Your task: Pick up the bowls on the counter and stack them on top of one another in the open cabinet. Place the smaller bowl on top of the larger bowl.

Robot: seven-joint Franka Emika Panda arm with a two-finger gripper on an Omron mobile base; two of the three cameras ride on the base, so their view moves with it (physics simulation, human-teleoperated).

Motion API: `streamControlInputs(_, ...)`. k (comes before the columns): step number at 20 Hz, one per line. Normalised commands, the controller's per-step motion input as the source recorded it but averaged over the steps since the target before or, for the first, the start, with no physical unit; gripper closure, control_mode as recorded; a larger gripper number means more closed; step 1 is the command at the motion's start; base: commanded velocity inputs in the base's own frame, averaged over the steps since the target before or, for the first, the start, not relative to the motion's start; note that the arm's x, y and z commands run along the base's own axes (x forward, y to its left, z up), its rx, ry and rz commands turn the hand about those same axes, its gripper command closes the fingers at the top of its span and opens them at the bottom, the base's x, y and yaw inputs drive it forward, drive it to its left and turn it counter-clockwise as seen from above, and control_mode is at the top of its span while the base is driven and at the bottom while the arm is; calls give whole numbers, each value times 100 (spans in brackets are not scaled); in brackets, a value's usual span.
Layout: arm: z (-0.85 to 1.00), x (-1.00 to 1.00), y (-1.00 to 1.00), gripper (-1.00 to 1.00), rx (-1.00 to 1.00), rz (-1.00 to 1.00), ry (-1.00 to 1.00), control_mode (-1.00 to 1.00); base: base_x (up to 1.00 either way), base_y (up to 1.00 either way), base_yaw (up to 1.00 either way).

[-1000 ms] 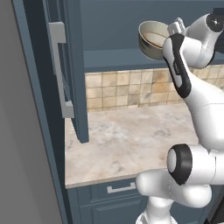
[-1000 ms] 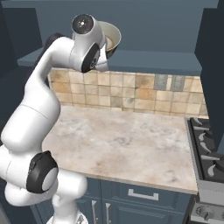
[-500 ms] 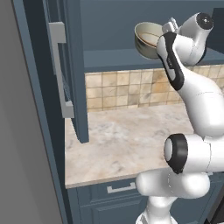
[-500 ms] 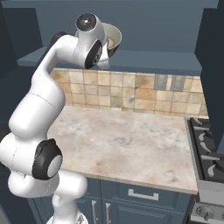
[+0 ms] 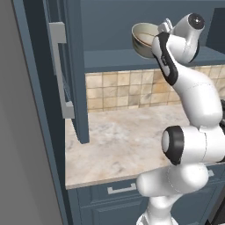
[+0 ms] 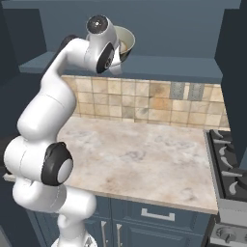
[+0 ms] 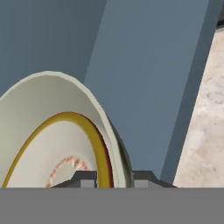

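No lettering, label, brand or number can be read anywhere, though small surfaces render too coarsely to be sure.

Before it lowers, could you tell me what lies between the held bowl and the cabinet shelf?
Nothing: in the left base view the bowl, tilted in the gripper, hangs over a bare stretch of cabinet shelf.
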Motion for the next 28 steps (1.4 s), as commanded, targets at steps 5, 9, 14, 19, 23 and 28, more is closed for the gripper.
streamControlInputs(5, -4, 30, 6, 100, 0, -1, 0, -100, 0, 0, 0)
streamControlInputs(9, -3, 28, 4, 100, 0, -1, 0, -100, 0, 0, 0)
streamControlInputs(14, -1, 26, 3, 100, 0, -1, 0, -100, 0, 0, 0)
streamControlInputs(19, -4, 17, 0, 100, 0, 0, 0, -100, 0, 0, 0)
streamControlInputs(23, -8, 14, 0, 100, 0, 0, 0, -100, 0, 0, 0)
streamControlInputs(28, -6, 11, 0, 100, 0, 0, 0, -100, 0, 0, 0)
